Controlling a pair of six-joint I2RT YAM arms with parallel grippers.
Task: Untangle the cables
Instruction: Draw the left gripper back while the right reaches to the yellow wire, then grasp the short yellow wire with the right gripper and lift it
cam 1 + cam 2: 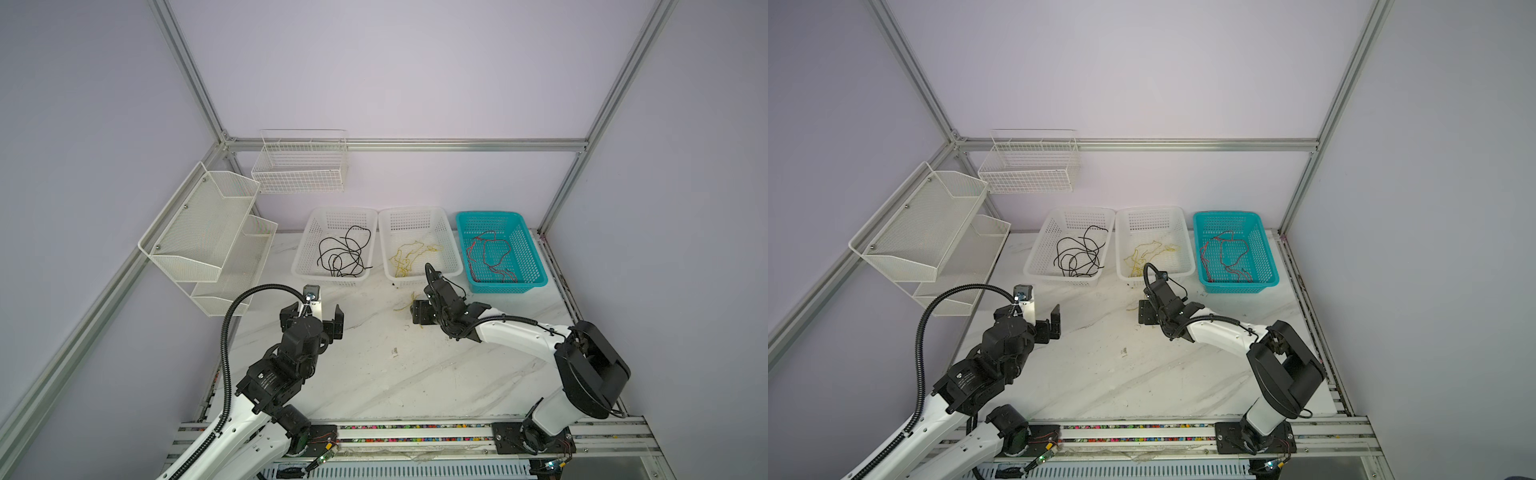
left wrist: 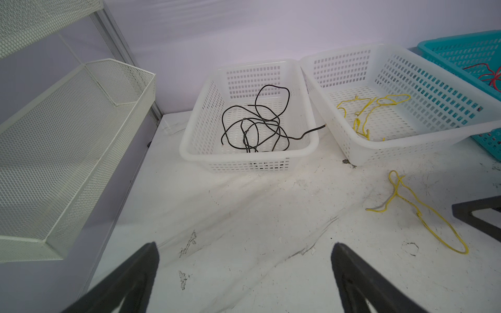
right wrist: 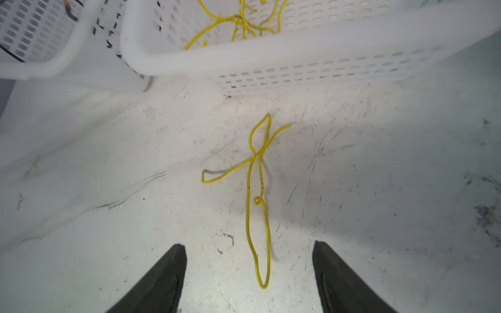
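**Last yellow cable is loose on the counter: watch the pinch**

Your right hand [image 3: 249,244] is low over the counter [image 1: 374,382] with its fingers spread. They straddle the near loop of the loose yellow cable [image 3: 254,155] without touching it. Your left hand [image 2: 245,245] hangs spread and empty, well off to the side.

The rest look sorted. The black cables [image 1: 343,253] are in the left white basket [image 2: 244,158], the other yellow cables [image 1: 409,255] in the middle white basket [image 3: 271,59], and the red cables [image 1: 492,257] in the teal basket [image 1: 511,286].

Where this could go wrong, as I judge it:

- The cable is thin and lies flat. If you close too high, the fingers will meet over it and come up with nothing. Too low and they scrape the counter.
- The loop has two strands side by side. If you catch only one, the cable may slide through the grip as you lift.
- The cable crosses itself at mid-length. A fast pull from the loop end could tighten that crossing into a knot.
- Its far end lies near the middle basket's slotted wall, so dragging it forward could snag it there.
- One black end hangs over its basket's rim toward the middle basket, and a low pass might hook it.
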